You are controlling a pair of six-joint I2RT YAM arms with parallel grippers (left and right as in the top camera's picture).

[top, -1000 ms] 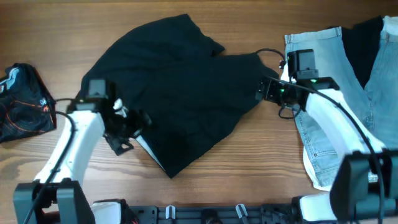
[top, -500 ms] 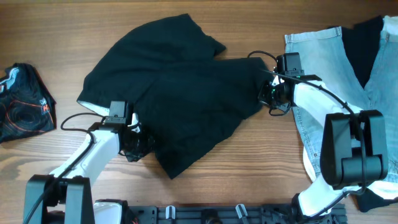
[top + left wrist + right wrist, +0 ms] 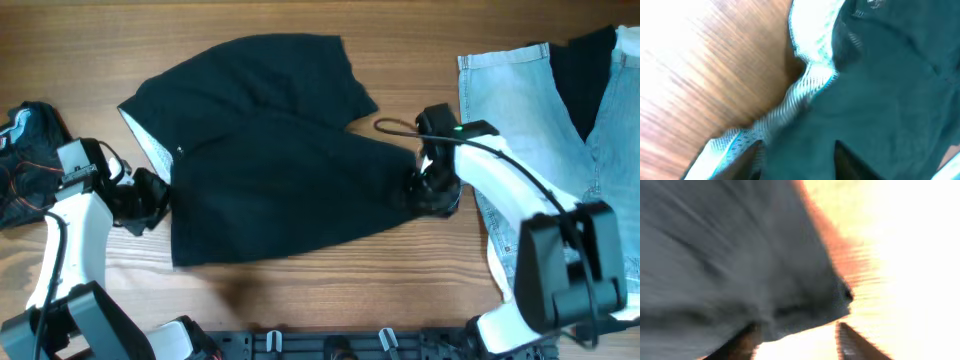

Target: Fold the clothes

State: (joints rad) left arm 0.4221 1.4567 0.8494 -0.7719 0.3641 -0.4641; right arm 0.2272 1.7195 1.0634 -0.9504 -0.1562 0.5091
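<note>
Black shorts (image 3: 270, 170): flat mid-table, long axis left-right | left gripper (image 3: 148, 196) at waistband end, right gripper (image 3: 430, 192) at hem end | fingers straddle cloth; clamping cannot be told, blurred | denim shorts (image 3: 510, 90) beside right arm.

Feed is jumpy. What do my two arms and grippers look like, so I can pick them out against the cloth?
The left arm and right arm have white links with black joints. The left gripper and right gripper are black. A thin black cable loops at the right wrist, near a small green light.
</note>
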